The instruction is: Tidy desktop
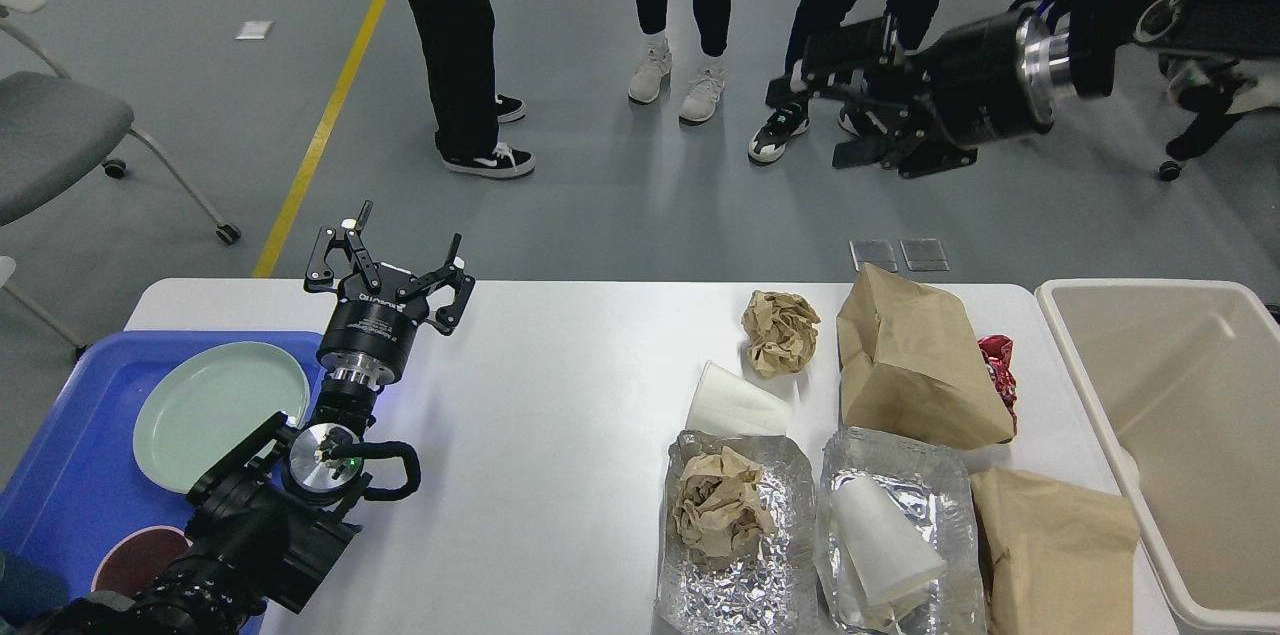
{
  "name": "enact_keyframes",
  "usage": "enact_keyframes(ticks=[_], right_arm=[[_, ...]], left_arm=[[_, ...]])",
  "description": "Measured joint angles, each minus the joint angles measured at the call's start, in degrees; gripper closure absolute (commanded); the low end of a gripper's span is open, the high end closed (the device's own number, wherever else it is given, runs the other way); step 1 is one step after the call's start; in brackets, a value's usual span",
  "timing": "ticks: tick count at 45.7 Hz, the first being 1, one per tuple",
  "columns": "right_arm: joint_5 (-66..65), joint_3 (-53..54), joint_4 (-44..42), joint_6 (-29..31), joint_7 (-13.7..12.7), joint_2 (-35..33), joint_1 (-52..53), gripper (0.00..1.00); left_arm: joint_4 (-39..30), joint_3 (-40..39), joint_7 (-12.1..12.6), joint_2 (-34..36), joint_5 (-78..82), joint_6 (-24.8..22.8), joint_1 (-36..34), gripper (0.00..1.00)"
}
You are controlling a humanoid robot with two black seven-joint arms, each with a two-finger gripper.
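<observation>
The desktop fills the lower view, with rubbish at its right: a crumpled paper ball, brown bags and foil trays, beside the beige bin. We judge that clearing is in hand; next, we must grasp an item and bin it. Our left gripper stands upright, spread, empty. Our right gripper hangs high beyond the table, spread, empty.

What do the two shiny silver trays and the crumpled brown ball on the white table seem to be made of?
Two shiny silver trays: probably thin aluminium foil, since their wrinkled walls glint brightly. Crumpled brown ball: looks like matte kraft paper, with sharp creases and no shine. Both rest on the white table.
</observation>
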Motion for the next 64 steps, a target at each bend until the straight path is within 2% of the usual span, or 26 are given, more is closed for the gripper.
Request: enact_keyframes(ticks=[4, 11, 13, 15, 16, 18, 19, 21, 22, 24, 26, 29, 39, 53, 64], right_arm=[[0.0, -0.4, 5.3, 4.4, -0.2, -0.7, 1.9, 0.00], [0.0, -2.3, 10.0, 5.9, -0.6, -0.3, 3.9, 0.00], [0.0, -3.6, 10.4, 5.9, -1.2, 0.7, 4.2, 0.00], [0.0, -5.3, 10.6, 5.7, -2.9, 2.5, 4.8, 0.00], [0.0, -6.3, 10.7, 5.4, -4.3, 3.3, 5.1, 0.00], [0.0, -8.2, 11.1, 4.2, -9.1, 5.2, 5.8, 0.00], [0.0, -9.9, 11.9, 1.8, -15.6, 6.7, 6.5, 0.00], [0.4, -10.8, 12.6, -0.4, -21.4, 7.5, 6.8, 0.00], [1.0, -11.2, 13.2, -2.0, -25.3, 7.9, 6.9, 0.00], [2.4, -11.7, 14.1, -4.1, -30.7, 8.1, 7.0, 0.00], [4.3, -12.0, 15.1, -5.7, -34.5, 8.2, 7.1, 0.00], [6.7, -12.1, 15.9, -6.6, -36.8, 8.2, 7.4, 0.00], [8.9, -12.5, 17.0, -7.3, -37.7, 6.9, 7.6, 0.00], [14.9, -11.0, 17.3, -7.1, -36.9, -3.2, 6.8, 0.00], [14.6, -11.3, 17.6, -7.0, -36.8, -6.5, 6.6, 0.00]], left_arm=[[0.0, 0.0, 0.0, 0.0, 0.0, -0.1, 0.0, 0.04], [0.0, 0.0, 0.0, 0.0, 0.0, -0.1, 0.0, 0.04], [0.0, 0.0, 0.0, 0.0, 0.0, -0.1, 0.0, 0.04], [0.0, 0.0, 0.0, 0.0, 0.0, -0.1, 0.0, 0.04], [0.0, 0.0, 0.0, 0.0, 0.0, -0.1, 0.0, 0.04], [0.0, 0.0, 0.0, 0.0, 0.0, -0.1, 0.0, 0.04], [0.0, 0.0, 0.0, 0.0, 0.0, -0.1, 0.0, 0.04], [0.0, 0.0, 0.0, 0.0, 0.0, -0.1, 0.0, 0.04], [0.0, 0.0, 0.0, 0.0, 0.0, -0.1, 0.0, 0.04], [0.0, 0.0, 0.0, 0.0, 0.0, -0.1, 0.0, 0.04], [0.0, 0.0, 0.0, 0.0, 0.0, -0.1, 0.0, 0.04], [0.0, 0.0, 0.0, 0.0, 0.0, -0.1, 0.0, 0.04], [0.0, 0.0, 0.0, 0.0, 0.0, -0.1, 0.0, 0.04], [0.0, 0.0, 0.0, 0.0, 0.0, 0.0, 0.0, 0.04], [0.0, 0.0, 0.0, 0.0, 0.0, 0.0, 0.0, 0.04]])
